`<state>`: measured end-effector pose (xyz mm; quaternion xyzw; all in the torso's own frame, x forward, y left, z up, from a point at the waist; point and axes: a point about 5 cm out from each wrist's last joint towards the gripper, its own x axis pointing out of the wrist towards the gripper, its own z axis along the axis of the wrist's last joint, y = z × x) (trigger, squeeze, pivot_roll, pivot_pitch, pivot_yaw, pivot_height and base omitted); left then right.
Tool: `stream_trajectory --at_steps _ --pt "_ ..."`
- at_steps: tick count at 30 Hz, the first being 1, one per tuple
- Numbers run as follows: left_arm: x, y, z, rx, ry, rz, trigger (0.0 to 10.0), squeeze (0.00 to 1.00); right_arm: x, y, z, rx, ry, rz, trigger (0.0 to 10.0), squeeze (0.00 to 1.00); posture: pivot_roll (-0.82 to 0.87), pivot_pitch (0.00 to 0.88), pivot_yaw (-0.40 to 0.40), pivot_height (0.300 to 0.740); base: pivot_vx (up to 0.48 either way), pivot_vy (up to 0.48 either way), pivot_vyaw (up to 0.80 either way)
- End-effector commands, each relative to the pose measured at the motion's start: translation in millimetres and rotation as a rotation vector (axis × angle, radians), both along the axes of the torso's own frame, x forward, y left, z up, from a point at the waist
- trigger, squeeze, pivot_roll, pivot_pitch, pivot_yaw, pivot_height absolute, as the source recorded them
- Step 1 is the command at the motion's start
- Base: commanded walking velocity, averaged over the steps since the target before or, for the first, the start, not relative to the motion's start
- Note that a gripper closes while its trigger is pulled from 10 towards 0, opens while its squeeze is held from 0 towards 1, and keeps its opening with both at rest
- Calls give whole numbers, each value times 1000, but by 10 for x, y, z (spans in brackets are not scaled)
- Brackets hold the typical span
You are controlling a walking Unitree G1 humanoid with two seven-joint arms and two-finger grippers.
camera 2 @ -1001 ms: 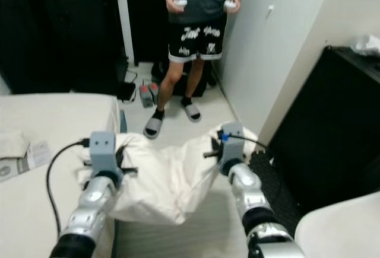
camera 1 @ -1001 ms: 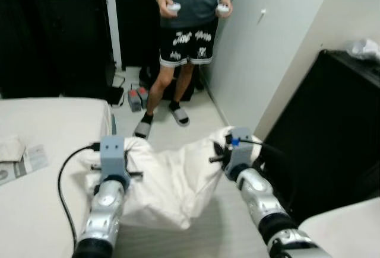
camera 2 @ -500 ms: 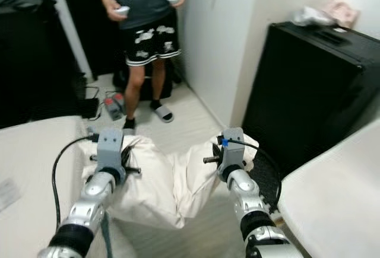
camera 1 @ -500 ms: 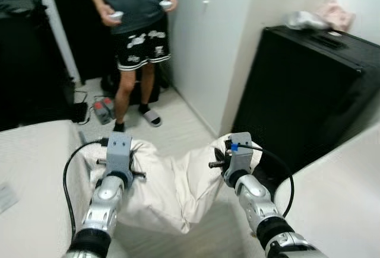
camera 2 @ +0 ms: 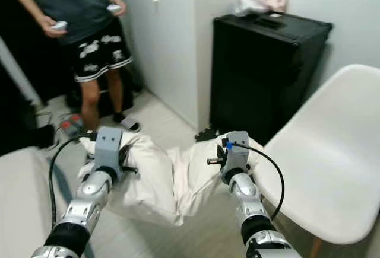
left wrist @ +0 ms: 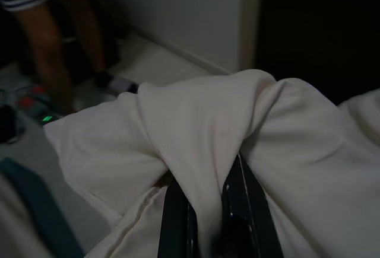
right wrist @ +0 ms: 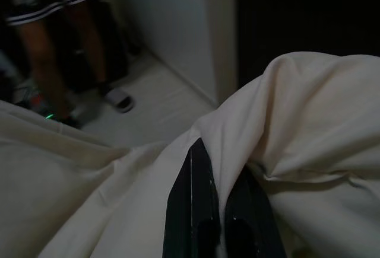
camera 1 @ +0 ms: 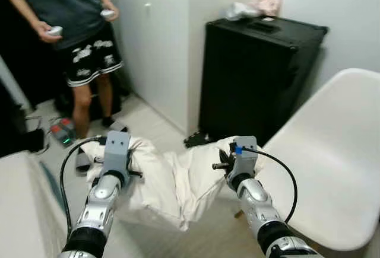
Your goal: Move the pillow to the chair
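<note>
Left eye view: a cream pillow (camera 1: 172, 181) hangs in the air between the robot's two silver arms, sagging in the middle above a pale floor (camera 1: 160, 124). The left gripper (left wrist: 208, 210) pinches one upper corner, its black fingers (left wrist: 177, 222) closed tight with a fold of fabric bunched between them. The right gripper (right wrist: 217, 216) pinches the opposite corner the same way, fingers (right wrist: 193, 204) closed on the cloth. Just to the right of the pillow is a white moulded chair (camera 1: 332, 157). Behind it stands a black cabinet (camera 1: 255, 74) against a white wall. At far left a person (camera 1: 71, 26) in a dark shirt and patterned shorts stands holding a small controller in each hand.
</note>
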<state>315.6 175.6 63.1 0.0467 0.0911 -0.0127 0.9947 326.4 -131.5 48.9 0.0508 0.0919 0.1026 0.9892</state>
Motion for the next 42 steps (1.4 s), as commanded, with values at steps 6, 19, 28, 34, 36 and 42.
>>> stream_trajectory --at_steps 6,19,28,34,36,42 --pt "19 -18 51 -1 -37 0 10000 0 23 80 62 5 -40 41 10000 0 51 52 37 740 0 0 -800" --pt "40 -25 83 -2 -52 15 10000 0 74 145 130 20 -52 51 10000 0 47 43 29 740 0 0 -800" --pt "34 -43 96 -9 -59 21 10000 0 88 110 144 20 -54 42 10000 0 37 42 17 740 0 0 -800" --pt "34 -71 85 25 -59 11 10000 0 99 51 146 8 -50 37 10000 0 27 32 5 740 0 0 -800" --pt "32 -87 81 12 -60 15 10000 0 109 15 158 1 -52 33 10000 0 18 26 0 740 0 0 -800" --pt "33 -144 87 -9 -63 8 10000 0 123 -58 168 -9 -49 12 10000 0 14 23 -6 740 0 0 -800"
